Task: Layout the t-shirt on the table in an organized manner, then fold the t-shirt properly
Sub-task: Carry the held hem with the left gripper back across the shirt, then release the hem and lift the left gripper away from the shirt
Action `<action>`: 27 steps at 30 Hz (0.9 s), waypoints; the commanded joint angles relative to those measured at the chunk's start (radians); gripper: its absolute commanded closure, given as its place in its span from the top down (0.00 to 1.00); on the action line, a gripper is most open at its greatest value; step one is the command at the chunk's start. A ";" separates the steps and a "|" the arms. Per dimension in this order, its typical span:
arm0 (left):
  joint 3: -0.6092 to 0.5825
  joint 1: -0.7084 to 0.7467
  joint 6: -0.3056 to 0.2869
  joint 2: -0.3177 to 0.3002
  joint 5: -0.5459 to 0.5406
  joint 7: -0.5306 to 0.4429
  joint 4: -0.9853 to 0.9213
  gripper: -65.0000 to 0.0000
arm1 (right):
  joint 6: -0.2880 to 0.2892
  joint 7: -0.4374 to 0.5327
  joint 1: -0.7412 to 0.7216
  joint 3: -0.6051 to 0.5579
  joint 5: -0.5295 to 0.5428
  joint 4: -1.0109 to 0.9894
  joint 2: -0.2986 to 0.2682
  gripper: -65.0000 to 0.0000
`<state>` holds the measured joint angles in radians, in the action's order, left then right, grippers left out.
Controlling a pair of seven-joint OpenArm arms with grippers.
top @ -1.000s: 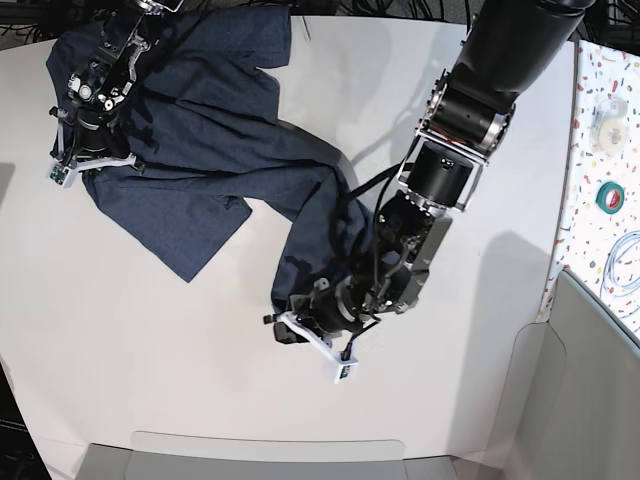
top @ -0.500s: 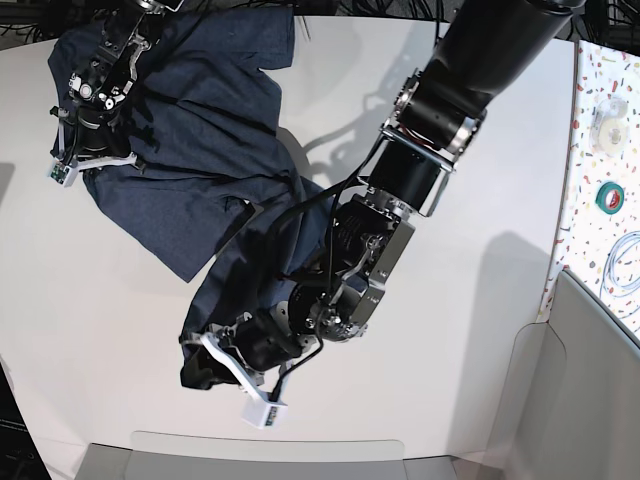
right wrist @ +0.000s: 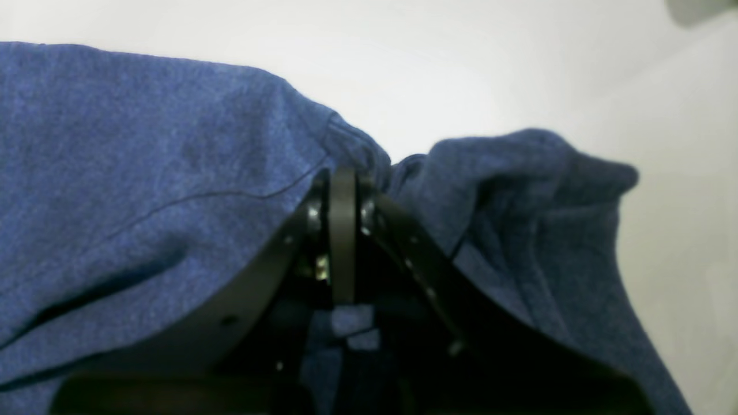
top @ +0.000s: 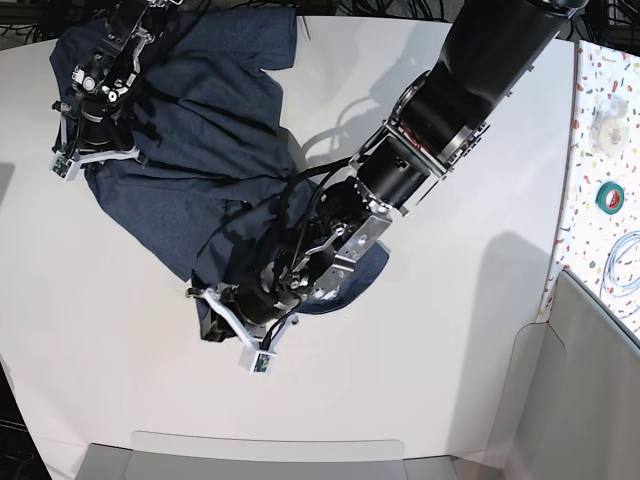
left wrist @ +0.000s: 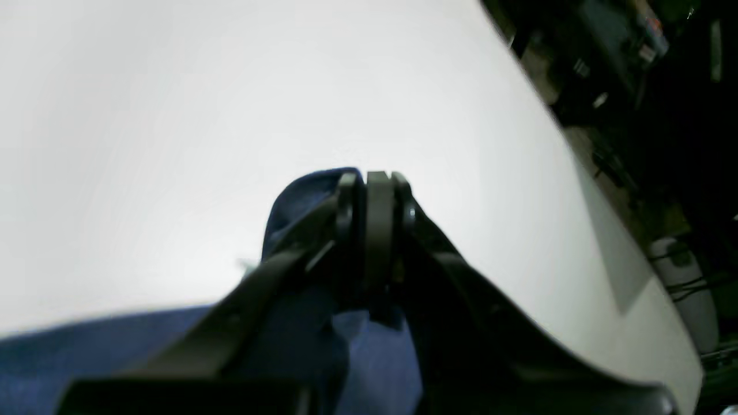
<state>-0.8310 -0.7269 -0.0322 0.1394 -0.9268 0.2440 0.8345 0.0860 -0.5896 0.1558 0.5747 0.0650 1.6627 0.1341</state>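
The dark navy t-shirt [top: 200,120] lies bunched over the far left of the white table [top: 450,330]. My left gripper [top: 212,322] is well above the table at the shirt's near end, shut on a fold of it. The left wrist view shows its black fingers [left wrist: 380,219] pressed together on a blue cloth edge [left wrist: 300,199]. My right gripper [top: 88,163] is at the shirt's left edge, shut on the fabric. In the right wrist view, the right gripper [right wrist: 343,178] pinches a seam of the heathered t-shirt [right wrist: 144,144]. No lettering shows.
A speckled strip runs along the right edge with a green tape roll [top: 611,196], a white roll [top: 607,118] and a coiled cable [top: 625,265]. A grey panel [top: 270,455] borders the near edge and another [top: 590,400] the near right corner. Dark clutter lies beyond the table's edge [left wrist: 634,86].
My left arm swung leftward across the table, dragging its end of the shirt with it and bunching the cloth toward the middle-left. My right gripper kept its hold and barely shifted.
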 commanded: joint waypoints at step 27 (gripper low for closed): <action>0.055 -0.053 0.516 -0.237 -0.061 0.286 0.237 0.60 | 0.004 -0.054 0.028 0.001 -0.001 0.205 -0.001 0.00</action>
<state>-0.7841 -0.7570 0.4797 -0.0803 -1.0039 0.5564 1.0729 0.0807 -0.6800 0.2005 0.5789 0.0517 1.8439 0.1406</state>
